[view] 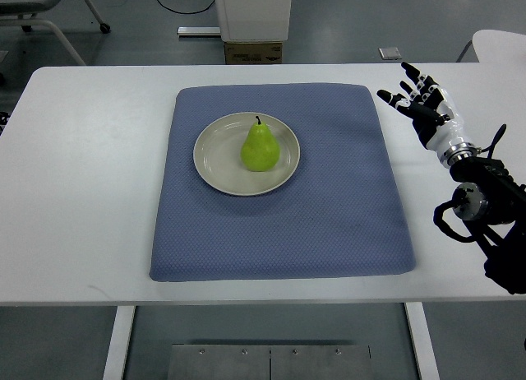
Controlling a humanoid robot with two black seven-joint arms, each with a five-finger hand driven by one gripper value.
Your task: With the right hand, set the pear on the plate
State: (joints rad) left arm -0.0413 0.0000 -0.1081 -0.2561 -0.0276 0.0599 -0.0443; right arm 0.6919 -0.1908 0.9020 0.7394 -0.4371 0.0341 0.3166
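**Pear sits on the plate, hand is off to the side**

The green pear [260,147] stands up on the round plate [215,168], with its little dark stem pointing up. The plate lies on a blue mat [279,232], and the mat lies on a white table [82,191].

The right hand [423,108] is over the table, just past the right edge of the mat. Its fingers [413,74] are spread wide and hold nothing. The dark fingertips point up and away from the robot. The pear is well apart from the fingers, far off to their left and a bit nearer to the robot. The mat's top right corner is just beside the lowest fingertip. Nothing lies between the fingers and the plate but bare blue mat.
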